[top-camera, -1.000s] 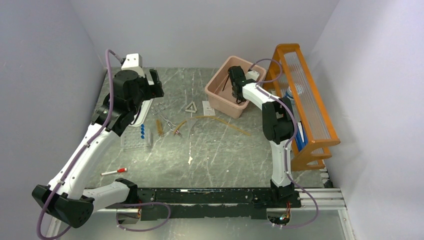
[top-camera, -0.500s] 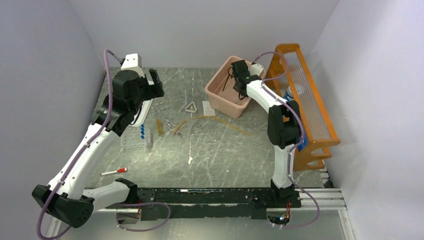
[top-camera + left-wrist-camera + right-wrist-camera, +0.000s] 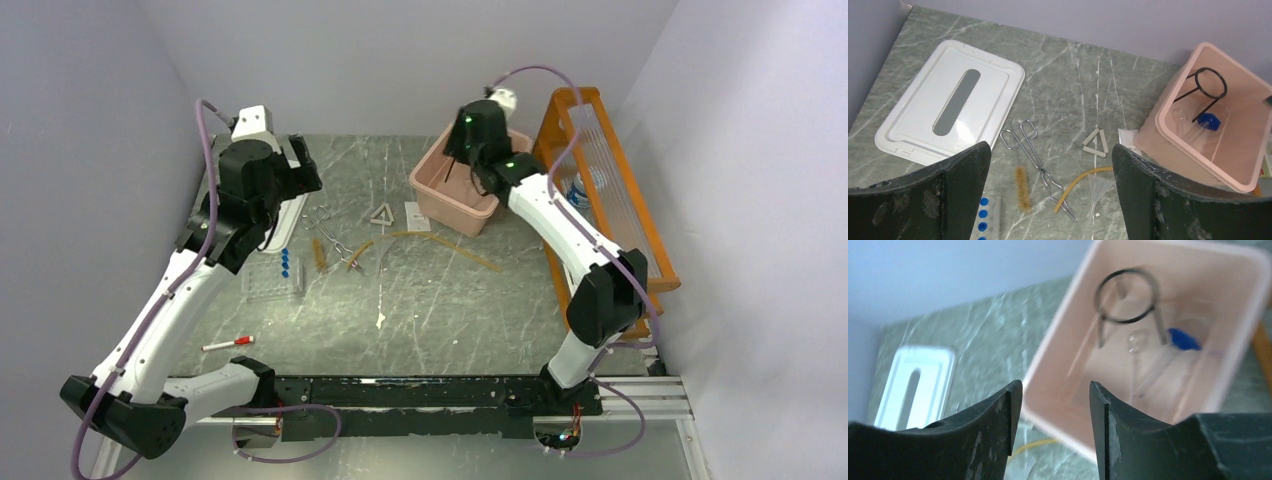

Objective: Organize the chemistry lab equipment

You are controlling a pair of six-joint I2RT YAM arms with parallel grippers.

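Although the pink plastic bin's [image 3: 1083, 340] clear contents blur, the black wire ring [image 3: 1101, 330] reads. Right gripper [image 3: 1055, 390] spread, empty, above the bin; left gripper [image 3: 1050, 150] spread, empty.

Wire ring [image 3: 1210, 84] in bin [image 3: 1150, 137]; tongs [image 3: 1038, 162], brush [image 3: 1022, 182] L of triangle [image 3: 1096, 144].

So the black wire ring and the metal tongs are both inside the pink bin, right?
Half right. The black wire ring is inside the pink bin, but the metal tongs lie outside it on the table, beside the brown brush; the left wrist view shows this.
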